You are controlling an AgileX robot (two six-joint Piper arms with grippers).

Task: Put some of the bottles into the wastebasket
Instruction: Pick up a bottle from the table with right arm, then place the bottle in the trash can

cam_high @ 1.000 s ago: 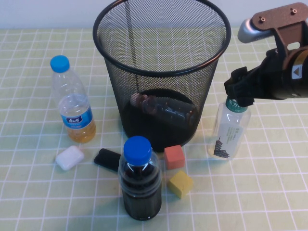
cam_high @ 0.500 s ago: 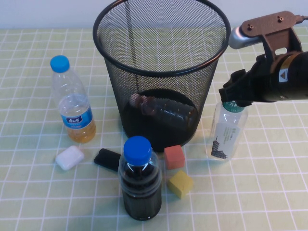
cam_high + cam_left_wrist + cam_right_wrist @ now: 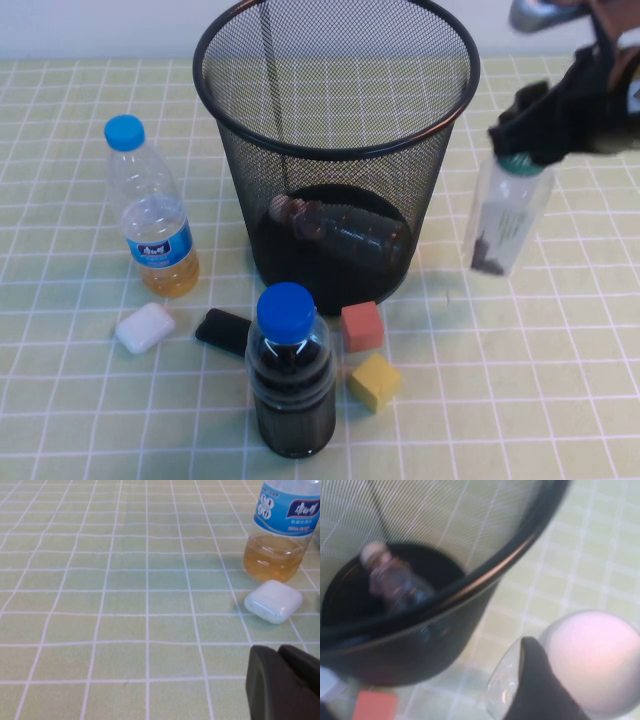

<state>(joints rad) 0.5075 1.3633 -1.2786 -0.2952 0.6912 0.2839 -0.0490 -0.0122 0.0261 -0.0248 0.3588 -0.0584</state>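
Observation:
My right gripper (image 3: 528,135) is shut on the neck of the tall squarish clear bottle (image 3: 505,215). It holds the bottle up off the table, just right of the wastebasket (image 3: 300,190) and near rim height. In the right wrist view the white cap (image 3: 592,662) sits beside one dark finger (image 3: 537,690), with the wastebasket rim (image 3: 485,572) close by. The smaller round bottle (image 3: 345,230) lies on its side on the wastebasket floor, and shows in the right wrist view too (image 3: 395,582). My left gripper (image 3: 277,652) is shut and empty, low over the cloth to the left.
A blue-capped bottle of yellow liquid (image 3: 150,215) stands at the left and shows in the left wrist view (image 3: 285,535), with a white case (image 3: 273,601) beside it. A blue-capped bottle of dark liquid (image 3: 290,375), a black object (image 3: 222,330), a red cube (image 3: 362,326) and a yellow cube (image 3: 375,381) stand in front of the wastebasket.
My right gripper has lifted the tall bottle off the table, moving it up and to the right. Nothing else has moved.

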